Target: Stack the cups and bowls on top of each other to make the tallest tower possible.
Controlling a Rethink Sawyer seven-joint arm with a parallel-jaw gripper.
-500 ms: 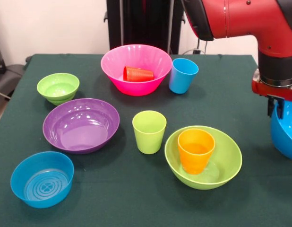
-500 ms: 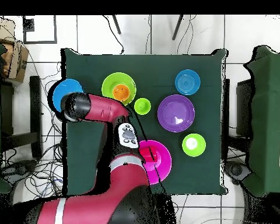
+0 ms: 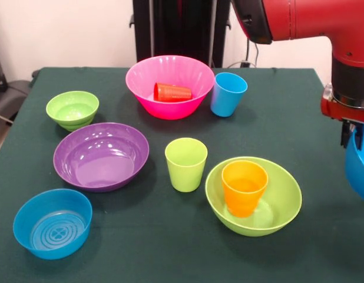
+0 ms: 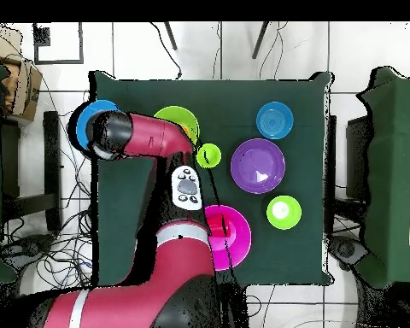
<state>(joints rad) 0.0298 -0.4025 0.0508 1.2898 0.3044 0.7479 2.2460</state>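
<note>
My gripper (image 3: 350, 134) is at the right edge of the front view, its fingers over the rim of the large blue bowl (image 3: 360, 171), which it holds off the table. In the overhead view the arm hides the gripper and the blue bowl (image 4: 87, 118) shows at the table's left edge. The orange cup (image 3: 244, 186) stands upright inside the large lime green bowl (image 3: 285, 194), left of the gripper. A lime green cup (image 3: 185, 163) stands beside that bowl. The red cup (image 3: 172, 92) lies on its side in the pink bowl (image 3: 141, 88). The light blue cup (image 3: 228, 94) stands next to the pink bowl.
The purple bowl (image 3: 101, 156), the small lime green bowl (image 3: 72, 109) and the small blue ringed bowl (image 3: 52, 223) sit on the left of the green table (image 3: 141, 253). The pedestal stands behind the pink bowl.
The gripper and the large blue bowl have moved a little further right, toward the table's edge, with the arm raised slightly. Nothing else has moved.
</note>
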